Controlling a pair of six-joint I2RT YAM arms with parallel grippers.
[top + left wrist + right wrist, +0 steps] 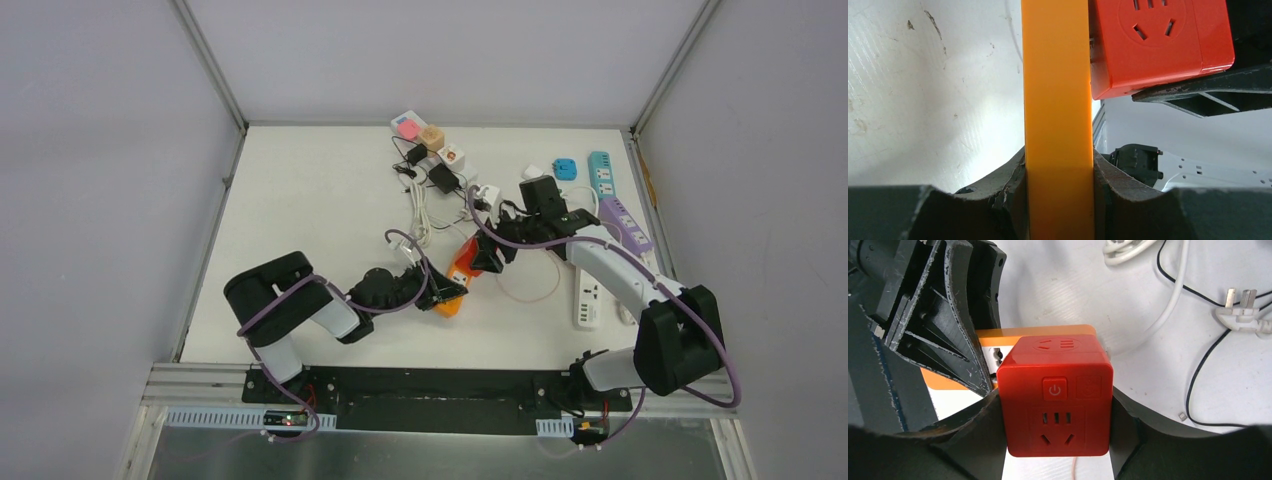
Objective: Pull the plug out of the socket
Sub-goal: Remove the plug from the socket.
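The red plug cube (1055,395) is mid-table, between the arms, its back against the orange strip (1058,100) and apparently not yet unseated. The right gripper (1055,412) clamps the cube's sides, jaws fairly wide. The left gripper (1058,172) pinches the strip, jaws narrow. The pull itself is the step in hand. It likely calls for drawing the cube straight off the strip's face while the left braces.

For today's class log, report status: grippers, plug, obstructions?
Left gripper shut on orange strip. Right gripper shut on red plug, touching strip. Loose cables nearby, none blocking.
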